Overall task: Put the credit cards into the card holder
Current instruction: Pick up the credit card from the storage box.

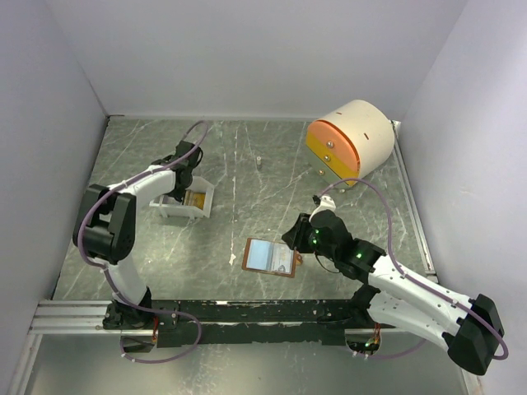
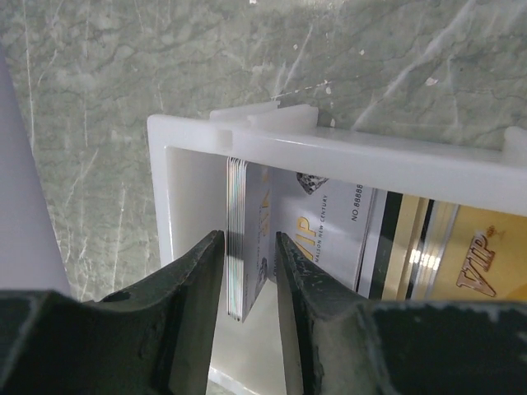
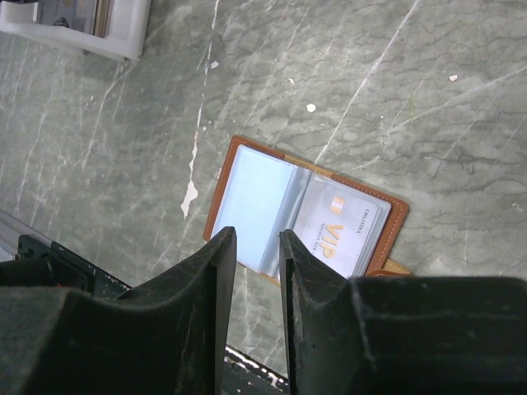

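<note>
Left gripper [image 2: 249, 240]: jaws astride the credit cards [image 2: 238, 206], grip I cannot confirm. Right gripper [image 3: 258, 237]: narrowly parted, empty, card holder [image 3: 255, 191] just beyond its tips.

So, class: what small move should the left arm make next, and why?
Probably squeeze the left claw shut on the credit cards: they stand upright between its jaws in the white tray, and the card holder lies open with a free pocket.

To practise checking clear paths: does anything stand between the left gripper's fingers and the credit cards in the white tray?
Nothing visible does. The left gripper has its fingers either side of the upright credit cards inside the white tray; the tray's wall lies beside them, not between.
</note>
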`<state>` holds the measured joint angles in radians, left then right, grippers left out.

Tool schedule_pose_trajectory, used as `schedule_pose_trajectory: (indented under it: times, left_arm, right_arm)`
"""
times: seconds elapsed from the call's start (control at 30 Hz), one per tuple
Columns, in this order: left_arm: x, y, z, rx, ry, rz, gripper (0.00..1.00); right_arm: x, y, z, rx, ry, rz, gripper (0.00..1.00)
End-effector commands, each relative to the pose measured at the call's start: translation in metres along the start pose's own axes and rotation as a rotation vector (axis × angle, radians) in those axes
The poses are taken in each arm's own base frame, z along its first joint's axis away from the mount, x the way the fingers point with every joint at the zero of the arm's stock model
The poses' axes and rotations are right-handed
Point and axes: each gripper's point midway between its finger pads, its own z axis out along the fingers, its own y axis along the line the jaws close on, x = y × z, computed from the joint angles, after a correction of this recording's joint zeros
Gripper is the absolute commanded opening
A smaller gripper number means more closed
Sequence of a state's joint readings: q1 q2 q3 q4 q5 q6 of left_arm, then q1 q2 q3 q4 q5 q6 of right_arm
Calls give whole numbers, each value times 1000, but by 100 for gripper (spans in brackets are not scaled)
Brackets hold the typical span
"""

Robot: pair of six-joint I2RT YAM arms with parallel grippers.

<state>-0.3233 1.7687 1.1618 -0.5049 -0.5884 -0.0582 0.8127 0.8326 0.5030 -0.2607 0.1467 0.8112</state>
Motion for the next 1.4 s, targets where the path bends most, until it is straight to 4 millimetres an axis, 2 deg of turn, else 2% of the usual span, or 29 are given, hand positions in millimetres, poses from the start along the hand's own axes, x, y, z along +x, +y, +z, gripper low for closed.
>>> schedule_pose_trajectory:
  times: [0.0,0.2,0.4,0.67,0.87,1.17,1.37]
  left_arm:
    - [-6,10,5,-51,-6,5,42]
    - [-3,9,12,-74,17,25,33]
    - [-11,17,10,-115,13,29,28]
    - [-23,28,2,-155,-13,14,32]
    - [-20,27,4,-157,-5,19,34]
    - [-18,25,6,-152,1,24,27]
    - [-16,19,6,-118,4,16,30]
  right_arm:
    - [1,-6,-1,16,-9,3,28]
    - [-1,-7,-1,24,-18,-4,28]
    - [-1,-7,0,28,-19,-8,28]
    - [1,-7,3,28,-10,-7,28]
    - [4,-7,5,28,5,-4,27]
    - [4,-10,3,33,-5,2,27]
    - [4,-10,2,29,-8,4,27]
